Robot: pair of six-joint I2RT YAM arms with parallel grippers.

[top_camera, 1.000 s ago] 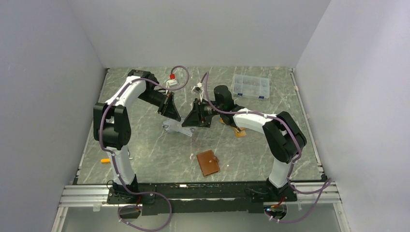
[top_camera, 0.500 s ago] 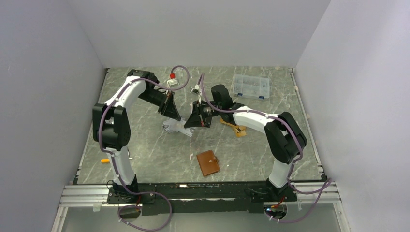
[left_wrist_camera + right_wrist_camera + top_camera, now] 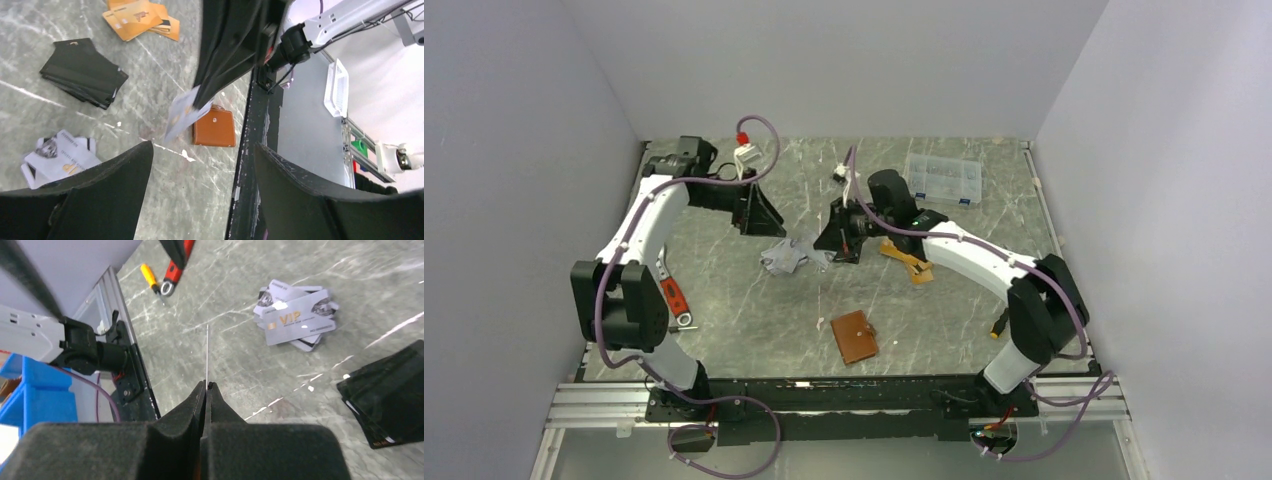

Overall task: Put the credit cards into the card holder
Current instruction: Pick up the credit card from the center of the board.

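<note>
1. The thin silver-grey plastic card (image 3: 184,112) is now pinched in the right gripper (image 3: 206,386). Its fingers (image 3: 192,405) have closed fully on one edge of the card; a second ago they stood part open.
2. The left gripper (image 3: 754,212) was clamped close beside the right fingers a second ago. It has let go and risen a little, still close by on their left side, and its fingers (image 3: 100,190) stand wide apart and empty. We read this as a finished handover, so the card is now the right arm's to deliver.
3. The small tan-brown leather card holder (image 3: 854,336) lies folded shut and untouched, well apart from the right fingers on their near side. We judge it must be opened before any card goes in.
4. The loose silver-grey pile (image 3: 789,258) lies just beside the right fingers, toward the left ones. The black pile (image 3: 82,72) and orange-gold pile (image 3: 140,17) lie on the other side.
5. The held card is an edge-on line in the right wrist view and blurred in the left, so we cannot tell whether it is one card or two. The holder's pockets are hidden, and from above the right gripper covers the black pile.
</note>
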